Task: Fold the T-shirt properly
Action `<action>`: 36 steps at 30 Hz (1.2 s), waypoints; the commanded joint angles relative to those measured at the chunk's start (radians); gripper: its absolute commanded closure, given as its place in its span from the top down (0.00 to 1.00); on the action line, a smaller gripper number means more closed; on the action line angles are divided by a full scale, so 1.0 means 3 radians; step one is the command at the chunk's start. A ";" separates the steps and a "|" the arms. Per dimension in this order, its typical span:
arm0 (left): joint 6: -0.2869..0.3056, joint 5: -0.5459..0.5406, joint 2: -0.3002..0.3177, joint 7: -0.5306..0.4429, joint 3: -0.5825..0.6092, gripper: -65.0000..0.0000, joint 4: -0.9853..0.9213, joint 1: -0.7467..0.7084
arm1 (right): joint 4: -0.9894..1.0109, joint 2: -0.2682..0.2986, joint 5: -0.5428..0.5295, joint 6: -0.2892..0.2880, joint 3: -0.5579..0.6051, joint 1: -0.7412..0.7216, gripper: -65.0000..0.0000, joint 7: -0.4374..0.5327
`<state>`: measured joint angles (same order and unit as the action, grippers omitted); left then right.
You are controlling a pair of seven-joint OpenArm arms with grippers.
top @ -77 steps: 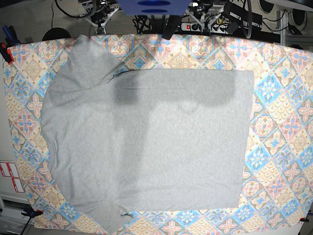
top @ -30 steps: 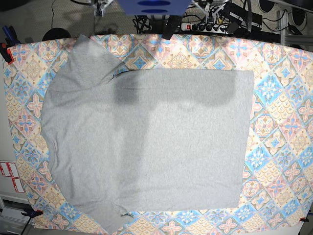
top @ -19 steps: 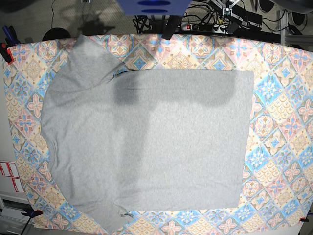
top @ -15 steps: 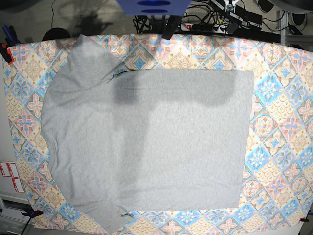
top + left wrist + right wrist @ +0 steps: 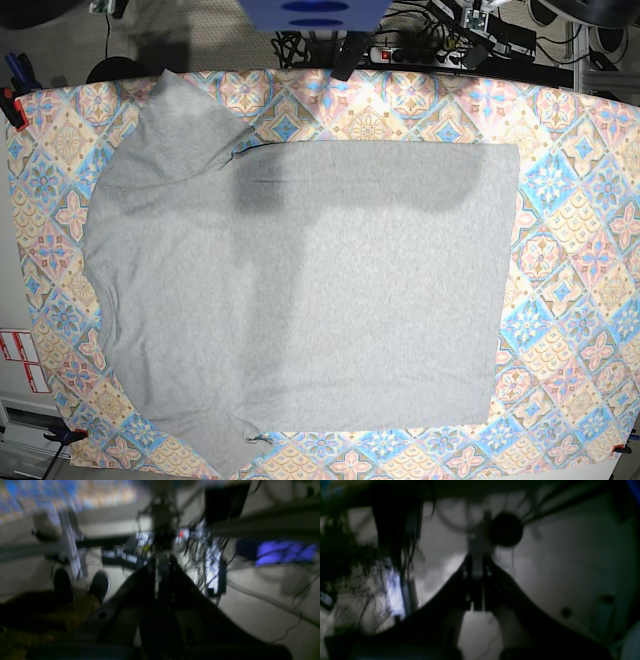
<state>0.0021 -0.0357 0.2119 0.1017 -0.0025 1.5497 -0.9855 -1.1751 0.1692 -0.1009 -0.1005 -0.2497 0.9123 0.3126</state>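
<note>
The left tool [image 5: 161, 565] is seen as two dark, tapered fingers with a round hole in one. The right tool [image 5: 477, 565] is equally black and wedge-shaped.

Table, covered by a tile-patterned tablecloth [image 5: 570, 200] in blue, peach and pink. One grey T-shirt [image 5: 300, 300] is laid flat on the cloth, partly folded, one sleeve spread toward the far left corner. Cloth borders are left exposed all round.

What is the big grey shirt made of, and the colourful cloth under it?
T-shirt: probably soft cotton knit, matte and speckled grey, lying limp with small wrinkles. Tablecloth: printed tile pattern, smooth and flat; it could be fabric or wipe-clean vinyl.
</note>
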 commanded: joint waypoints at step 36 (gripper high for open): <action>-0.0025 -0.3101 0.0063 0.1965 -0.1084 0.33 0.0176 0.1533 | -0.2126 0.0022 -0.0024 0.0010 0.0242 0.0148 0.00 -0.1321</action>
<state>-0.0174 -0.9508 0.2218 0.6956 -0.3241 1.5898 -0.5278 -1.7985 0.1692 -0.1059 -0.1024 -0.1711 0.9424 -0.1040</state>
